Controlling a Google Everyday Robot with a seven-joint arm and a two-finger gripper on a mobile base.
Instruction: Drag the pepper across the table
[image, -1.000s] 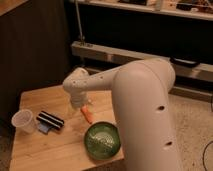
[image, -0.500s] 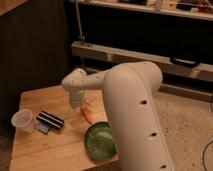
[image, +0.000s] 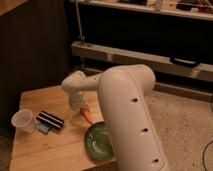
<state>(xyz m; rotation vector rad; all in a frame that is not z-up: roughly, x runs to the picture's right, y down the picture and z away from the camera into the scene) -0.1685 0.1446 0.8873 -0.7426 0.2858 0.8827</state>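
The small orange pepper (image: 86, 114) lies on the light wooden table (image: 45, 147), just beyond the green bowl (image: 100, 141). My white arm reaches in from the right and bends down over the table. My gripper (image: 78, 106) hangs at the arm's end right above and slightly left of the pepper. The arm's wrist leaves most of the gripper in view. Only part of the pepper shows beneath it.
A clear plastic cup (image: 24, 121) stands at the table's left edge. A black striped packet (image: 51, 120) lies beside it on a blue item (image: 43, 129). A dark wall lies behind the table, and speckled floor is at the right.
My arm has brought the gripper lower, closer to the table. The gripper has stayed over the pepper, which has barely shifted.
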